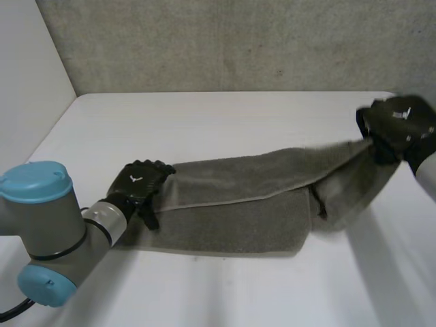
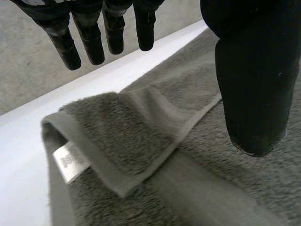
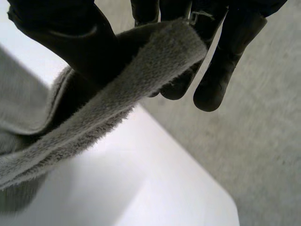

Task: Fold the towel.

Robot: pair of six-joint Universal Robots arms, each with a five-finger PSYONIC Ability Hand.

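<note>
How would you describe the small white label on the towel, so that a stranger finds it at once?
On the white table lies a long grey towel. At its end by the left hand, the label sits on the corner's hem. It is the only white patch on the grey cloth.

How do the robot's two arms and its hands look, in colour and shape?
The left arm has thick grey cylindrical joints with light-blue round caps. The left hand and right hand are black, with tube-like fingers and a broader thumb; each back carries a small white mark.
</note>
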